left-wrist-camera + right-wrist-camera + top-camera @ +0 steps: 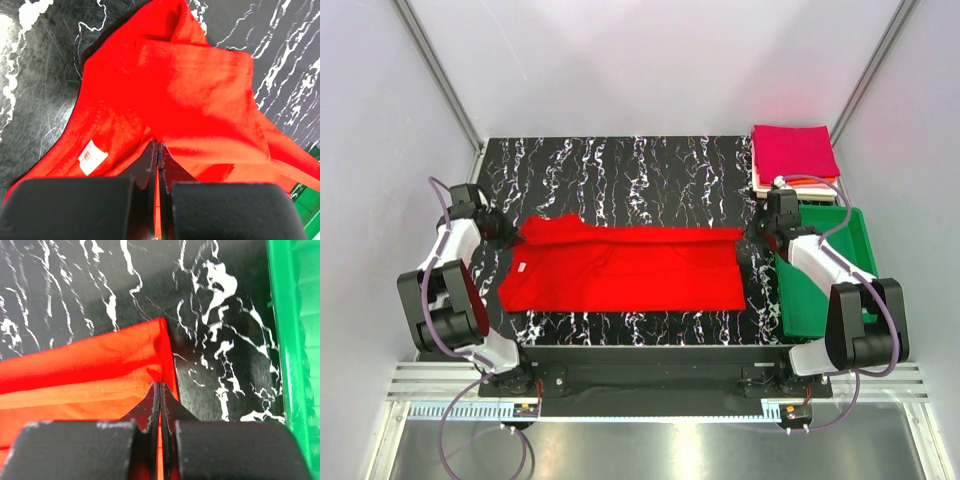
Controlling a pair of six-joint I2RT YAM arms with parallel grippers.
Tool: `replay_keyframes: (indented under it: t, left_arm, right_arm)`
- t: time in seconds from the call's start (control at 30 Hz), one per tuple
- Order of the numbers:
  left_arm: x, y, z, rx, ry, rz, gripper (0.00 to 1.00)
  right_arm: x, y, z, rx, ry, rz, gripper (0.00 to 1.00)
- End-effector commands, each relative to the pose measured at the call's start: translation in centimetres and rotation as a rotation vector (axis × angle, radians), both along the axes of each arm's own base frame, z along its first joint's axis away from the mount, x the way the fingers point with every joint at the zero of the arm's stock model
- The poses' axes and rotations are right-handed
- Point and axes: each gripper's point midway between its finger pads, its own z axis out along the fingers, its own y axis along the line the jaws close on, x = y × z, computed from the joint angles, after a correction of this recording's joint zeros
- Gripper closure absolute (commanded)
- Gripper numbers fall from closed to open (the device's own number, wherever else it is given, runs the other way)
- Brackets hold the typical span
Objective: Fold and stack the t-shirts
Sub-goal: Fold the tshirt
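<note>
A bright red t-shirt (625,268) lies across the black marbled table, folded lengthwise, collar end at the left. My left gripper (512,236) is shut on the shirt's left end; in the left wrist view its jaws (158,146) pinch red cloth (200,85), a white label (93,157) beside them. My right gripper (752,238) is shut on the shirt's right corner; the right wrist view shows the jaws (160,386) pinching the hem (100,370). A stack of folded shirts (794,155), magenta on top with orange and white below, sits at the back right.
A green plastic tray (825,290) stands at the right of the table, under my right arm, its rim (287,340) close to the right gripper. Grey walls surround the table on three sides.
</note>
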Motion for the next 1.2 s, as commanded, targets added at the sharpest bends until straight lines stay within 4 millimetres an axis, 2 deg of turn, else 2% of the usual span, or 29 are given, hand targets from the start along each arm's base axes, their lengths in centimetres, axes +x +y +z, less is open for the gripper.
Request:
replay_keyframes:
  t: [0.0,0.1,0.2,0.33,0.5,0.57,0.6,0.63,0.67,0.77,0.83,0.93,0.97,1.03,1.07,1.17]
  left_arm:
    - [-0.1,1.2,1.9,0.074,-0.074,0.016,1.0]
    - [-1.1,1.2,1.2,0.09,-0.048,0.011,1.0]
    - [-2.5,1.1,0.0,0.098,-0.011,-0.001,1.0]
    - [-3.9,0.8,-0.8,0.104,0.018,-0.008,1.0]
    - [-4.7,1.1,-1.0,0.131,0.035,-0.005,1.0]
    - [-4.8,1.7,-1.0,0.152,0.05,0.017,0.9]
    - [-4.9,1.7,-1.0,0.152,0.057,0.018,0.76]
    - [-4.6,1.8,-0.5,0.16,0.047,0.021,0.71]
    - [-4.5,2.1,-0.2,0.172,0.042,0.031,0.7]
    - [-3.3,2.6,2.8,0.225,-0.049,0.048,0.66]
    - [-1.9,1.9,5.9,0.26,-0.148,0.012,0.58]
    - [-0.3,-0.2,7.8,0.212,-0.217,-0.056,0.53]
    - [0.2,-1.7,7.5,0.124,-0.218,-0.086,0.53]
    - [1.1,-2.8,7.0,0.049,-0.225,-0.095,0.53]
    - [1.4,-2.7,5.6,0.033,-0.186,-0.091,0.53]
    - [2.0,-2.6,3.4,0.017,-0.128,-0.082,0.53]
  right_arm:
    - [-0.2,-0.3,-0.1,0.007,-0.02,-0.035,1.0]
    - [-1.1,-0.3,-1.5,0.019,0.022,-0.048,0.99]
    - [-1.9,0.2,-2.0,0.042,0.038,-0.037,0.98]
    - [-2.8,0.3,-1.9,0.049,0.064,-0.038,0.86]
    - [-4.0,0.9,-1.0,0.076,0.097,-0.027,0.72]
    - [-4.0,1.4,-0.6,0.09,0.098,-0.023,0.7]
    - [-4.0,1.6,-0.4,0.095,0.098,-0.019,0.7]
    - [-4.0,2.0,-0.4,0.099,0.099,-0.011,0.71]
    - [-3.7,2.2,-0.1,0.101,0.094,-0.005,0.71]
    - [-2.5,3.2,0.5,0.106,0.077,0.025,0.73]
    - [-2.0,4.3,1.0,0.128,0.078,0.063,0.73]
    - [-1.0,6.0,1.3,0.144,0.082,0.107,0.74]
    - [-0.8,6.9,1.1,0.144,0.098,0.124,0.74]
    - [-0.5,8.4,0.4,0.146,0.125,0.15,0.75]
    - [-0.4,8.8,0.1,0.147,0.136,0.155,0.75]
    - [0.2,10.1,-0.8,0.142,0.163,0.178,0.78]
